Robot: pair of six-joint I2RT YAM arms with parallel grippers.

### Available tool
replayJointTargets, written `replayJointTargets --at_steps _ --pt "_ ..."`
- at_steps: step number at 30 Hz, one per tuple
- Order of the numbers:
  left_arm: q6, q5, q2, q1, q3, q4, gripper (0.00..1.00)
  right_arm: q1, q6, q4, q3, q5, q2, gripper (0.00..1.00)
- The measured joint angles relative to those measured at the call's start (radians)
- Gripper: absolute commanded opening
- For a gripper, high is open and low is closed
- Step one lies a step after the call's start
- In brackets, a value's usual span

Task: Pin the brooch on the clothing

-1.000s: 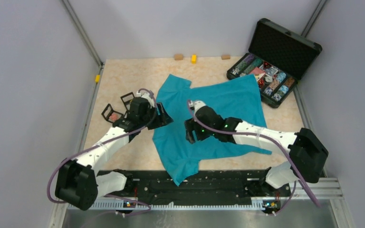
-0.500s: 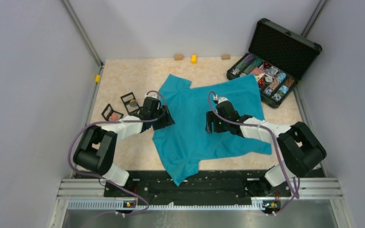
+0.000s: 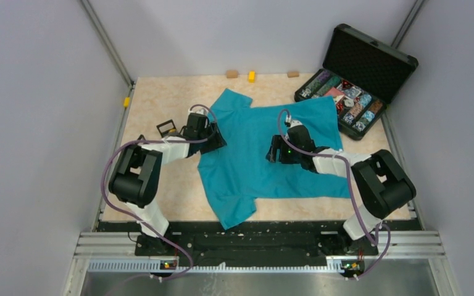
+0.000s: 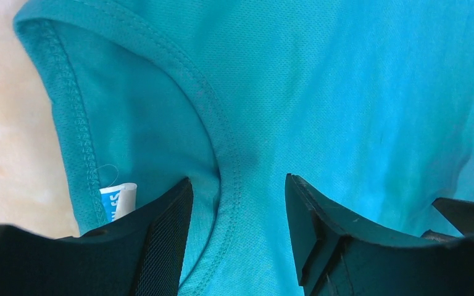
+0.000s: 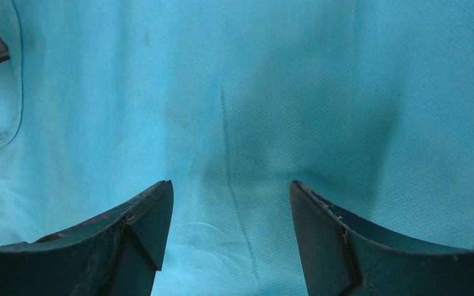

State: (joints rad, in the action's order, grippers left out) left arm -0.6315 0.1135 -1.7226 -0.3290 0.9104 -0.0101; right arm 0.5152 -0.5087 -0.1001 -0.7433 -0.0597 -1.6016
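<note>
The teal T-shirt [image 3: 265,154] lies spread flat in the middle of the table. My left gripper [image 3: 208,139] is open at the shirt's left edge. In the left wrist view [image 4: 237,185] its fingers straddle the collar seam [image 4: 222,148], with the white label [image 4: 117,200] beside the left finger. My right gripper [image 3: 276,150] is open and low over the middle of the shirt. The right wrist view [image 5: 231,185] shows only plain fabric [image 5: 284,92] between its fingers. The brooch shows in no view.
An open black case [image 3: 352,92] of multicoloured trinkets stands at the back right. A small black frame [image 3: 166,128] lies left of the shirt, next to my left arm. Small blocks [image 3: 252,76] sit along the far edge, and a yellow one [image 3: 126,102] by the left wall.
Both grippers have moved away from the bases across the shirt, the right one also to the right. The shirt has shifted slightly toward the far side. My left arm now covers the second small frame.
</note>
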Motion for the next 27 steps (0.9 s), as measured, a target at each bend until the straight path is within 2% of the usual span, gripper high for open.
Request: replayJointTargets --at_steps 4,8,13,16,19,23,27 --pt "0.012 -0.004 -0.042 0.022 0.052 0.005 0.62 -0.009 -0.002 -0.009 -0.030 -0.011 -0.030 0.72" --pt "0.029 -0.018 -0.051 0.031 0.075 0.022 0.73 -0.010 0.000 -0.004 -0.048 -0.021 -0.043 0.73" --pt "0.058 -0.005 -0.042 0.034 0.105 0.096 0.78 -0.016 0.010 0.023 -0.048 -0.064 -0.027 0.75" --pt "0.085 0.013 0.006 0.037 0.121 0.214 0.79 -0.016 0.026 0.082 -0.048 -0.069 0.032 0.76" --pt "0.127 0.047 0.096 0.039 0.200 0.370 0.79 -0.016 0.056 0.126 -0.048 -0.069 0.170 0.76" --pt "0.185 0.058 0.244 0.039 0.303 0.483 0.78 -0.017 0.090 0.155 -0.051 -0.069 0.341 0.76" --pt "0.264 0.013 0.393 0.039 0.332 0.582 0.79 -0.017 0.107 0.175 -0.052 -0.085 0.448 0.76"
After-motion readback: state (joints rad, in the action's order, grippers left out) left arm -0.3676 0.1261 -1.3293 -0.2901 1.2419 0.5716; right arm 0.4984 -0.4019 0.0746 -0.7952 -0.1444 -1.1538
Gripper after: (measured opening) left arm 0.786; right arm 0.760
